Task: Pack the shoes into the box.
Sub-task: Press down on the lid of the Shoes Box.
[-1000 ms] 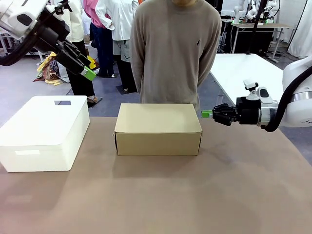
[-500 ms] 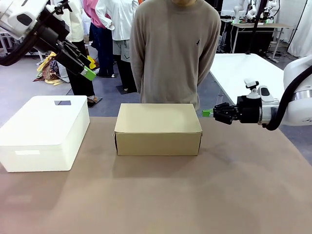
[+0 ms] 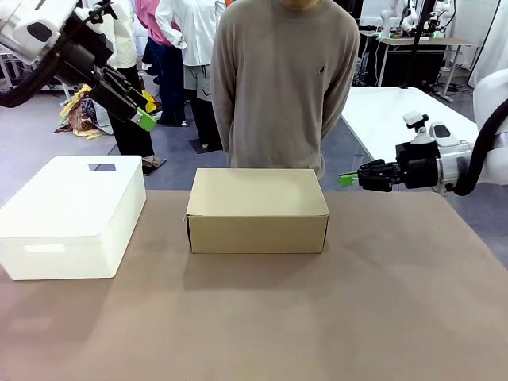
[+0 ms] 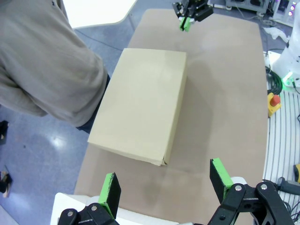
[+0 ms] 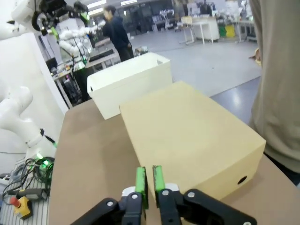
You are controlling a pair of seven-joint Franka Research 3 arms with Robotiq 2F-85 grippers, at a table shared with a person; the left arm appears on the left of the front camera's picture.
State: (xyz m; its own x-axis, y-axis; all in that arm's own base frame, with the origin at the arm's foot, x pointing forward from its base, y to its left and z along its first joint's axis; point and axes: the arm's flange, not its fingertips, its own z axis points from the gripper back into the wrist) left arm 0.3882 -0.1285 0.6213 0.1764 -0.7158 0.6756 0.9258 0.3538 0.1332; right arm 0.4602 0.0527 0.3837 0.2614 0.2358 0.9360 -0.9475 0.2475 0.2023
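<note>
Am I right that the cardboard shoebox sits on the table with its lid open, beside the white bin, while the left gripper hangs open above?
Not quite: the shoebox has its lid shut, as the front view shows. The rest stands: it sits on the table beside the white bin, with the left gripper open above.

Brown table [image 3: 381, 302], closed box [image 3: 258, 210], white bin [image 3: 71, 218]

Room: grey-blue glossy floor [image 3: 48, 143]; white rectangular side table [image 3: 397, 115]; matte brown surface [image 3: 317, 317]; bright even overhead lighting.
</note>
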